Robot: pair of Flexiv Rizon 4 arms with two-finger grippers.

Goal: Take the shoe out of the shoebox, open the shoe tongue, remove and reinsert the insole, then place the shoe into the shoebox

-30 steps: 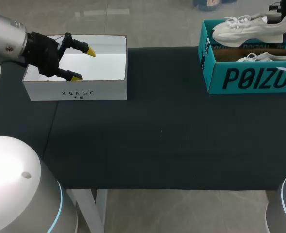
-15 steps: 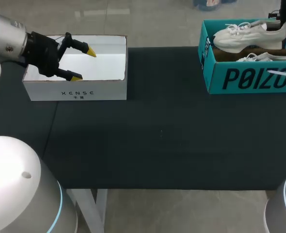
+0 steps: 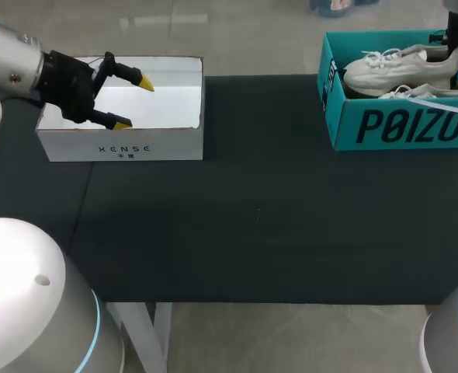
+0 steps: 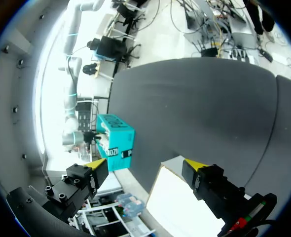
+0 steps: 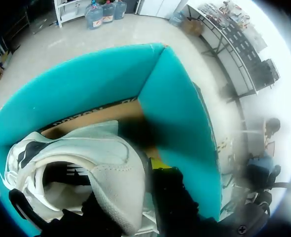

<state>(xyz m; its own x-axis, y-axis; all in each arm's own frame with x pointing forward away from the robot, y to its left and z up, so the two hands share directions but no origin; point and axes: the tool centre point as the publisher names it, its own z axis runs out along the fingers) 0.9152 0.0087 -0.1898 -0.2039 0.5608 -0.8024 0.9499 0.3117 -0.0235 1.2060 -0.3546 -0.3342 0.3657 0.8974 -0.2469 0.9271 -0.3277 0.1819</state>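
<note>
Lowered since 1 s ago, the white laced shoe (image 3: pixel 400 70) rests in the teal shoebox (image 3: pixel 345 116), our right fingers (image 5: pixel 172 197) pinching its heel; left fingers (image 3: pixel 145 82) gape wide, empty.

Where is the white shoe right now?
In the head view, the white shoe is in the teal shoebox at the table's far right corner, just above a second shoe.

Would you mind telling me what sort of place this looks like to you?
Most likely a robotics lab bench rather than a shop: a dark-covered table with the left gripper open above a white box, and the right gripper holding a shoe in a teal shoebox.
</note>
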